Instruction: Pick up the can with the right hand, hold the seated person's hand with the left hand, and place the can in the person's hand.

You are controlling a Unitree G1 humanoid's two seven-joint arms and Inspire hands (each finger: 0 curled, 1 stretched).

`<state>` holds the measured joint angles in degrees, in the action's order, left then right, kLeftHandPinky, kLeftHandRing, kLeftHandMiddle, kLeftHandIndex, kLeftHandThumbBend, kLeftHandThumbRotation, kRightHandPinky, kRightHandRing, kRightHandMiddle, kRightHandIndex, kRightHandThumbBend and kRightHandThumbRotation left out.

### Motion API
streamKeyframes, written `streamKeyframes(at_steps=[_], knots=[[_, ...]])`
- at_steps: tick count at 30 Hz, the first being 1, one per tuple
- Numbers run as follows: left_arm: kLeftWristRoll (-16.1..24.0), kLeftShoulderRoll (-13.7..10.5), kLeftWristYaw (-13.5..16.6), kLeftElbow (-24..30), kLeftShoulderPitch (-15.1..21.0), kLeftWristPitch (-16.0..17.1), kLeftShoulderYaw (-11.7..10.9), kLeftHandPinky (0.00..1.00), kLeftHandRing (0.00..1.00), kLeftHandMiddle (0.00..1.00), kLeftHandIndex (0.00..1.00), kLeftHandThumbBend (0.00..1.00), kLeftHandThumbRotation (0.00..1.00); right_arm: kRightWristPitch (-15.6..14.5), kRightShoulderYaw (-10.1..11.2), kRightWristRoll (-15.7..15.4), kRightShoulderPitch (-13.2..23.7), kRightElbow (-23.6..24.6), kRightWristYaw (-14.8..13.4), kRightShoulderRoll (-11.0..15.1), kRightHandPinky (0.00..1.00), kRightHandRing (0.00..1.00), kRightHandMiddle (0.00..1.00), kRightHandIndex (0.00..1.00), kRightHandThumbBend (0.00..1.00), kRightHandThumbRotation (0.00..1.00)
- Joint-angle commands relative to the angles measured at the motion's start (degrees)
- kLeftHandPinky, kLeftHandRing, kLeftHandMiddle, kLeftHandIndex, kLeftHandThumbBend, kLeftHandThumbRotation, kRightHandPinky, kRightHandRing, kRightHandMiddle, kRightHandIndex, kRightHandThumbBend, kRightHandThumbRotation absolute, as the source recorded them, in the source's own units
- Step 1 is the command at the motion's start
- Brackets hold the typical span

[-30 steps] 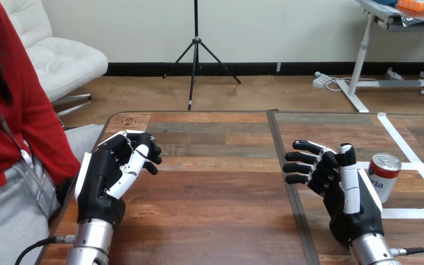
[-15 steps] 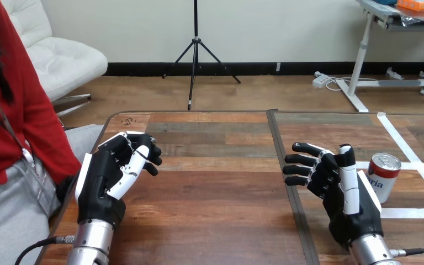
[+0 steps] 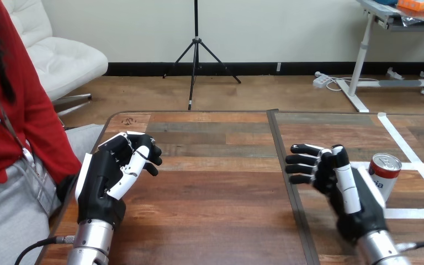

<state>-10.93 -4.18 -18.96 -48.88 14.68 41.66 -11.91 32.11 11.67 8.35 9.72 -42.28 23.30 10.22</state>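
Observation:
A red and white can with a silver top stands upright on the table at the right, by white tape lines. My right hand hovers just left of the can, back toward it, fingers spread and pointing left, holding nothing. My left hand rests over the table's left part with fingers loosely bent and relaxed, empty. The person sits at the table's left side; a red sleeve shows there, and the person's hand is hidden.
White tape lines mark the table's right part. A dark seam runs front to back between the two table halves, just left of my right hand. The table's left edge lies beside the person.
My right hand has tilted slightly, its wrist shifting right toward the can and its fingers staying spread. The left hand and the can have not moved.

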Motion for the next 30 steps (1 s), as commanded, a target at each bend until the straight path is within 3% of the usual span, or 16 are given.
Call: streamKeyframes(at_steps=[1,5,15,30], knots=[[0.1,-0.5,-0.3,1.0,4.0,0.7,0.5,0.33,0.44,0.46,0.45,0.33,0.33,3.4,-0.1,-3.2,8.1,3.2,-2.3,5.7,0.65,0.69,0.70,0.71,0.78,1.00],[0.2,-0.4,-0.1,0.9,4.0,0.9,0.5,0.33,0.44,0.46,0.45,0.33,0.33,5.0,-0.2,-6.1,10.0,1.6,-3.7,8.4,0.65,0.70,0.71,0.72,0.78,0.99],[0.7,-0.4,0.3,0.6,4.0,1.2,0.6,0.33,0.43,0.46,0.45,0.30,0.32,4.3,-0.9,-13.1,15.7,-3.0,-8.4,15.2,0.70,0.74,0.75,0.75,0.81,0.93],[0.1,-0.2,0.0,0.9,3.6,0.8,0.5,0.33,0.43,0.46,0.46,0.30,0.30,2.2,-0.3,-12.6,22.8,-11.0,-9.4,19.4,0.69,0.75,0.76,0.76,0.84,0.87]])
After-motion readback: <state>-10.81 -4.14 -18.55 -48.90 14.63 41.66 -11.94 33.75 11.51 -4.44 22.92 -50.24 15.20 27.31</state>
